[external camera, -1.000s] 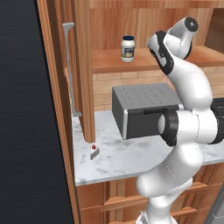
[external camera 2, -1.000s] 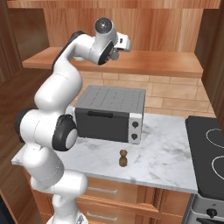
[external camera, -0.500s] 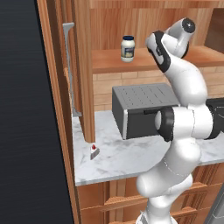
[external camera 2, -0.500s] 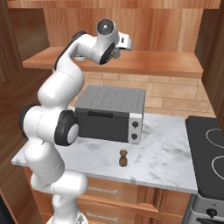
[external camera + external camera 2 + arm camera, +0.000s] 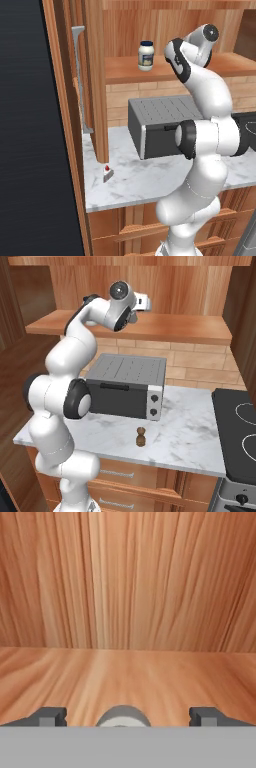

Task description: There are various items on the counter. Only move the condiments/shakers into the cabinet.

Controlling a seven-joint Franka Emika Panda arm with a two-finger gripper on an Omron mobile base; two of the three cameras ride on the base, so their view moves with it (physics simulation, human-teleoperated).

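Gripper (image 5: pixel 122 718): raised into the cabinet, over the plank shelf; fingertips (image 5: pixel 50 716) wide apart, one each side of the grey shaker, not touching it; holding nothing.
Grey shaker (image 5: pixel 122 716): only the rounded top seen, between the fingertips, on the shelf near its front edge.
Cabinet (image 5: pixel 130 582): panelled wood back straight ahead of the hand; plank shelf (image 5: pixel 165 330) running above the toaster oven.
Blue-lidded jar (image 5: pixel 145 55): upright on the shelf, toward its left end, well apart from the hand.
Pepper mill (image 5: pixel 141 437): upright on the counter (image 5: pixel 190 436), near the front edge, just in front of the toaster oven's right corner.
Red-topped wedge (image 5: pixel 107 173): on the counter near the left front corner, beside the cabinet's side post.
Toaster oven (image 5: pixel 127 387): dark grey, mid-counter against the brick back wall.
Stove (image 5: pixel 239 431): black top at the counter's right end.
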